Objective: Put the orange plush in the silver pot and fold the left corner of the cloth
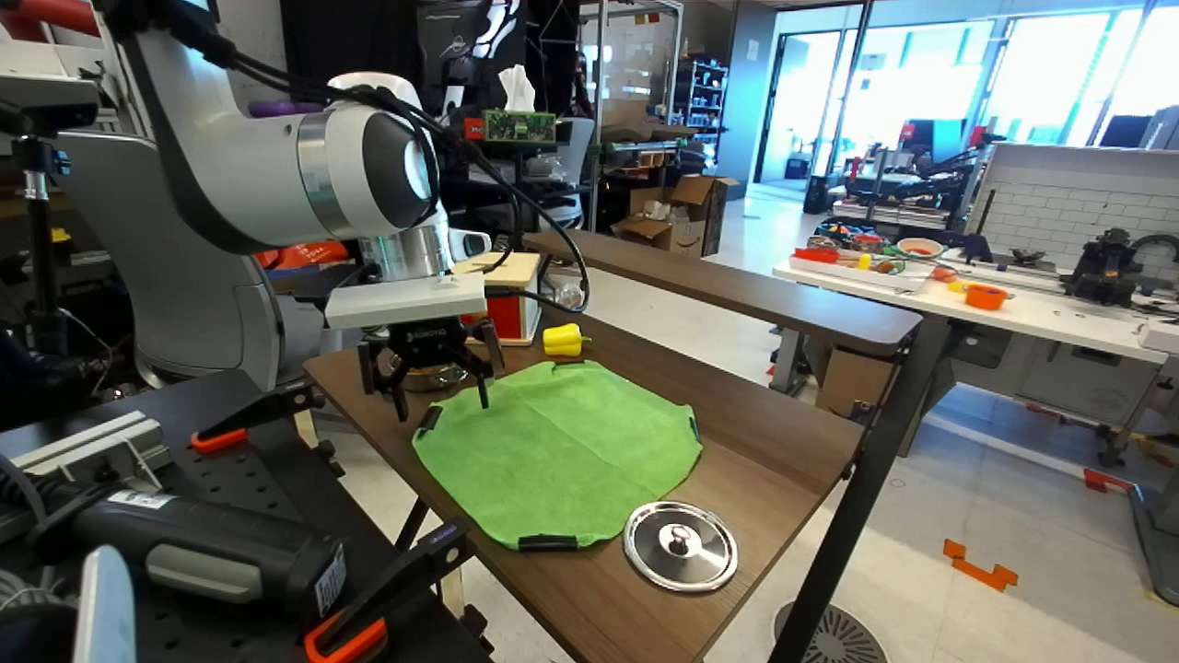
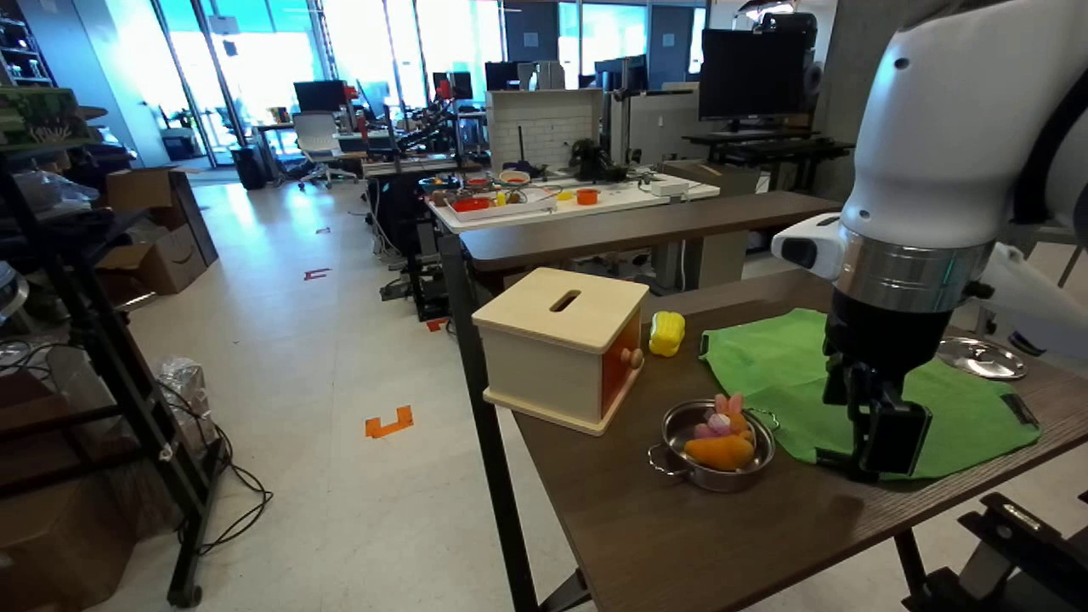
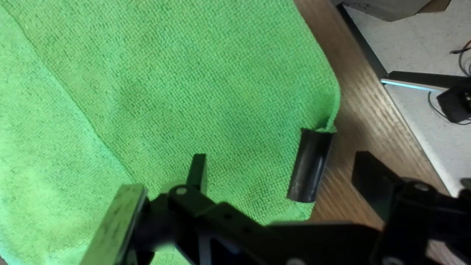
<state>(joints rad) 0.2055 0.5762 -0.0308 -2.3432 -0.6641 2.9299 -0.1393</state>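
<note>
The orange plush point(image 2: 721, 452) lies inside the silver pot point(image 2: 733, 483), with a pink-and-orange bunny part showing above its rim. In an exterior view the pot point(image 1: 440, 378) is mostly hidden behind my gripper point(image 1: 443, 402). The green cloth point(image 1: 562, 451) is spread nearly flat, with black sleeves clipped along its edges. In the wrist view my gripper point(image 3: 281, 162) is wide apart over a corner of the cloth point(image 3: 184, 92). A black sleeve point(image 3: 311, 165) on that corner shows between the two fingers, which hold nothing. How far the fingertips are above the table is hard to judge.
A yellow pepper-like toy point(image 2: 667, 333) stands beside a wooden box point(image 2: 557, 357) with an orange side. The silver lid point(image 1: 680, 546) with a knob lies at the cloth's opposite end. A black bench with clamps point(image 1: 405, 589) runs along one table edge.
</note>
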